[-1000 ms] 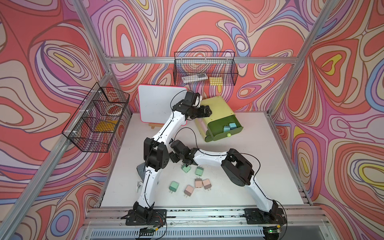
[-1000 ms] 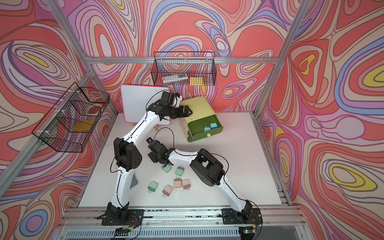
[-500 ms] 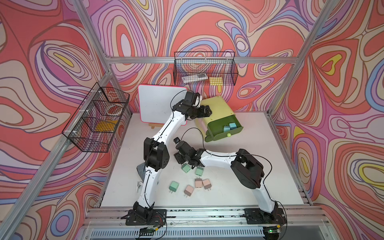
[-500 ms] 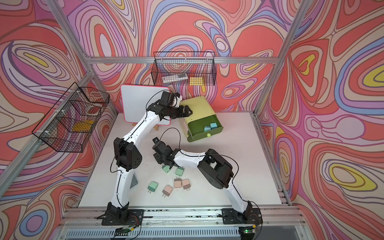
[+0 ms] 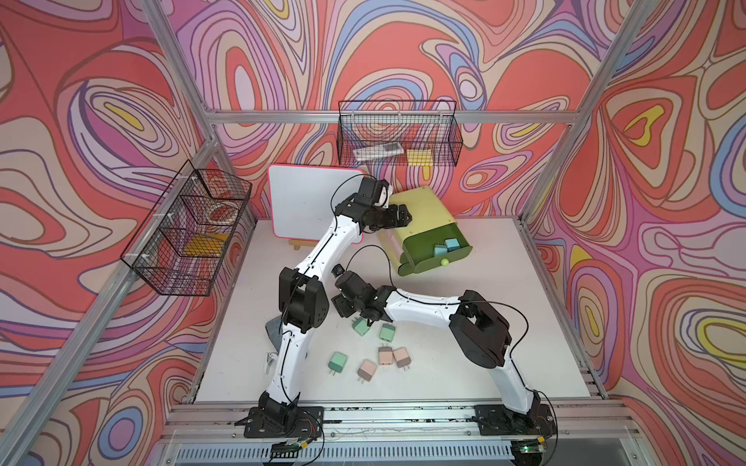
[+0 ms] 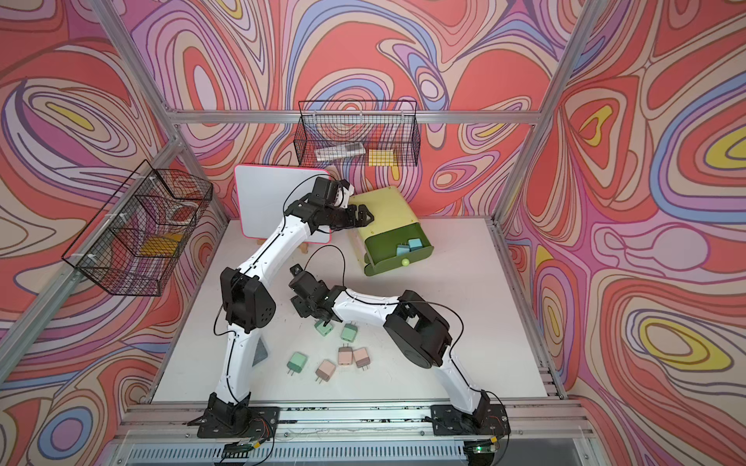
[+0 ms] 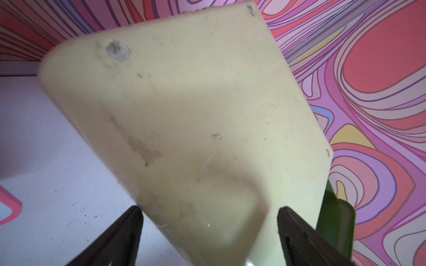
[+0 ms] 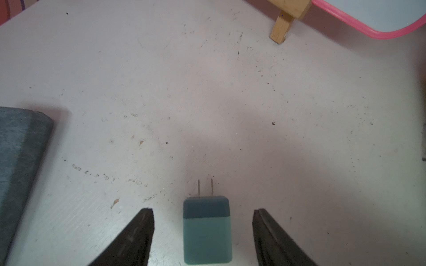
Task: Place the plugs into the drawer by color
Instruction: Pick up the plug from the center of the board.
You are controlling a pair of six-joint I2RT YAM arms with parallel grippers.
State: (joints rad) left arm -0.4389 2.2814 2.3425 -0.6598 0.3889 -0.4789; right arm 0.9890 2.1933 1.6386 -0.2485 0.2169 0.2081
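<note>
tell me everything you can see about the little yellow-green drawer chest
The drawer chest is a small, rounded, pale yellow-green box. It looks like plastic, and its shell is scuffed in the left wrist view. It sits at the back of the table, turned at an angle. One olive-green drawer is pulled out, showing its light green ball knob and at least two blue plugs inside. The left gripper straddles a corner of its shell with its jaws wide; whether they clamp it is unclear.
</note>
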